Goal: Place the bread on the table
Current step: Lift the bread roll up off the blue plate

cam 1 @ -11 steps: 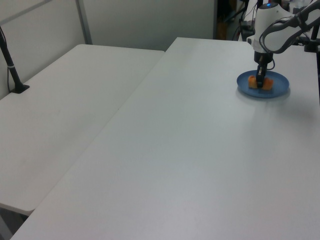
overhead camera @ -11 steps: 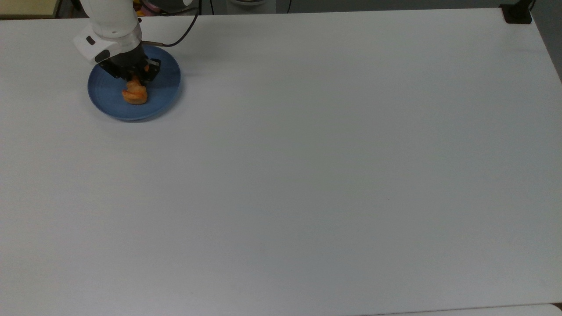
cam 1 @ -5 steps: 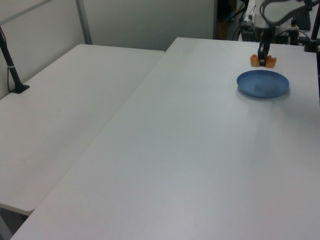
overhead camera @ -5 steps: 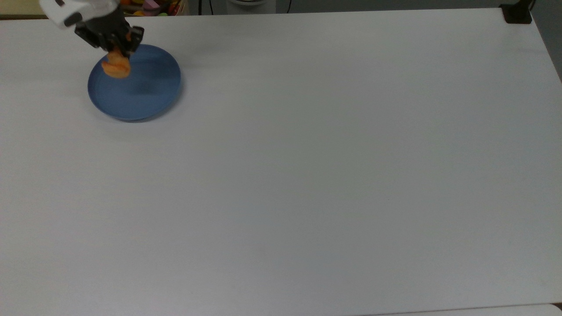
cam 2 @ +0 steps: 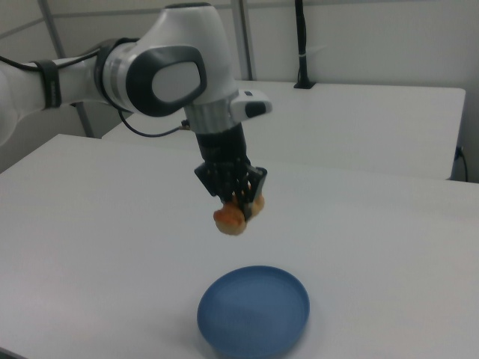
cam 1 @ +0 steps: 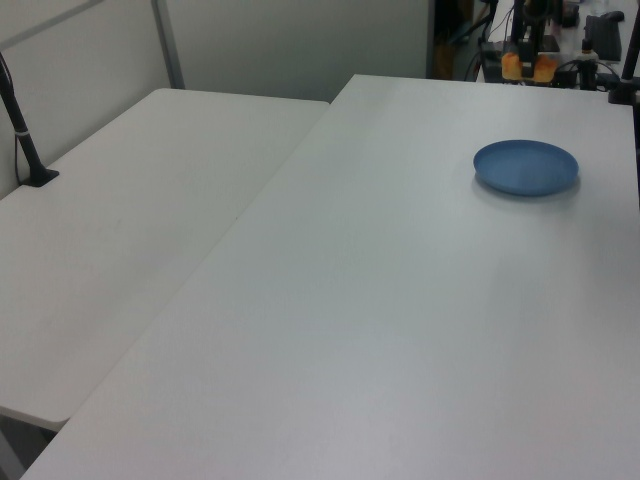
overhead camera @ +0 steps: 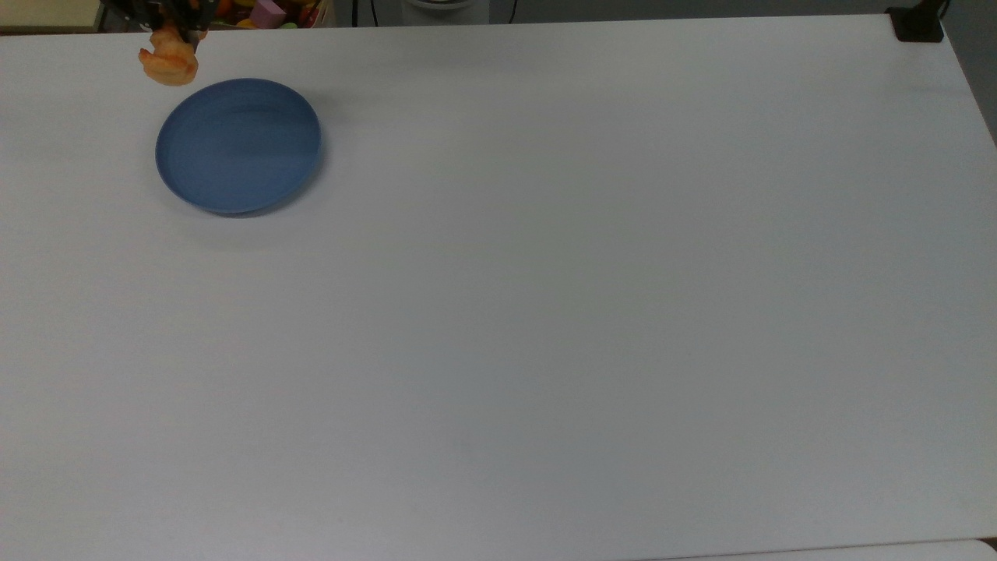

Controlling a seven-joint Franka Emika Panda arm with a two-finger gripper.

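No writing is readable. The arm (cam 2: 161, 82) reaches down, gripper (cam 2: 238, 203) clamping the bread (cam 2: 232, 218), seemingly clear above the plate (cam 2: 253, 311) and table (cam 2: 389, 247).

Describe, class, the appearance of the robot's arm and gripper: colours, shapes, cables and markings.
The arm is glossy white with rounded, bulging joints, a dark grey oval panel on one joint and black bands between segments. A thin black cable loops beside it. The white wrist block carries a small dark button. The gripper is black and angular, with two short fingers.
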